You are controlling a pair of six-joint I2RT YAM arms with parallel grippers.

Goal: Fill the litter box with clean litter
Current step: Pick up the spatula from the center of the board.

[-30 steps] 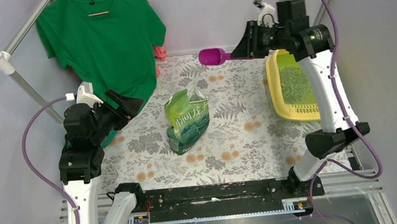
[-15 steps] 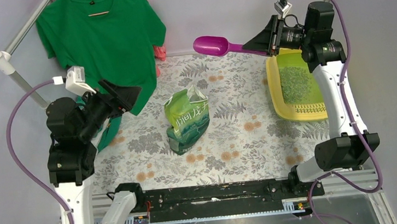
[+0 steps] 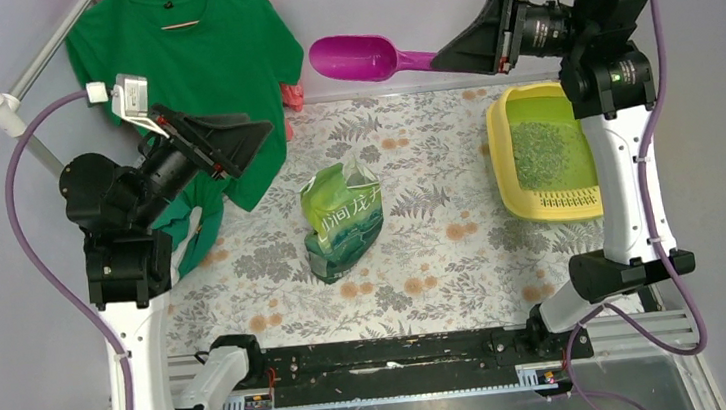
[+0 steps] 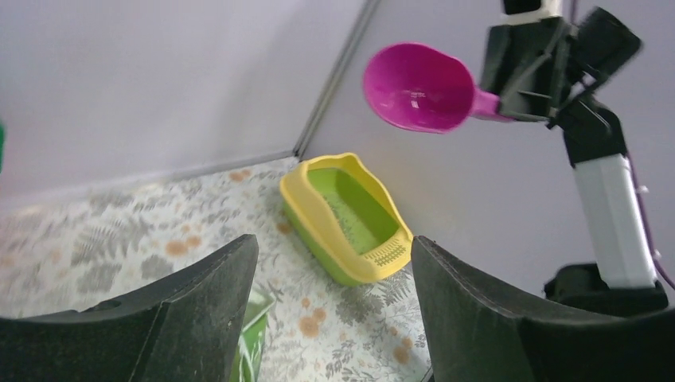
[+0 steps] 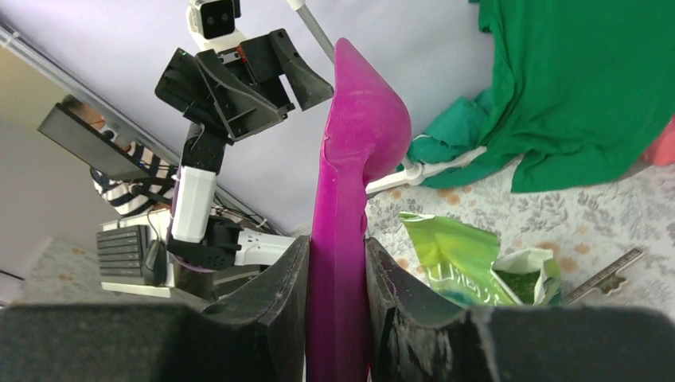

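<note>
Your right fingers (image 5: 275, 310) are clenched on the flat handle of the purple scoop (image 3: 355, 57), one on each side of it, as the right wrist view shows. The scoop is carried high with its long axis level and running across the tabletop (image 3: 443, 247), bowl toward the left arm. In the left wrist view the bowl faces the camera and looks empty. Your left fingers (image 4: 199, 310) are spread wide with nothing between them. They hang raised on the left side, aimed toward the right arm.

Outward from the scoop, the green bag (image 3: 343, 217) stands mid-tabletop between the two arms, mouth upward, and the right wrist view shows green grains inside its open top. From the bowl, the bag lies below and toward the arm bases. The litter box (image 3: 498, 157) sits at the right edge of the tabletop beneath the right arm, well apart from the bag, its long axis running from the far wall toward the arm bases. The clean litter (image 3: 540, 153) covers a patch in its middle, with bare green floor at the far end, so the fill looks partial. A green shirt (image 3: 185, 71) hangs at the far left.

Relation to watch: the bowl points away from the litter box and toward the bag's side. With the bowl empty, the likely next step is a handover, so you would take the scoop from the right fingers with the left. The left fingers are free to receive it.
</note>
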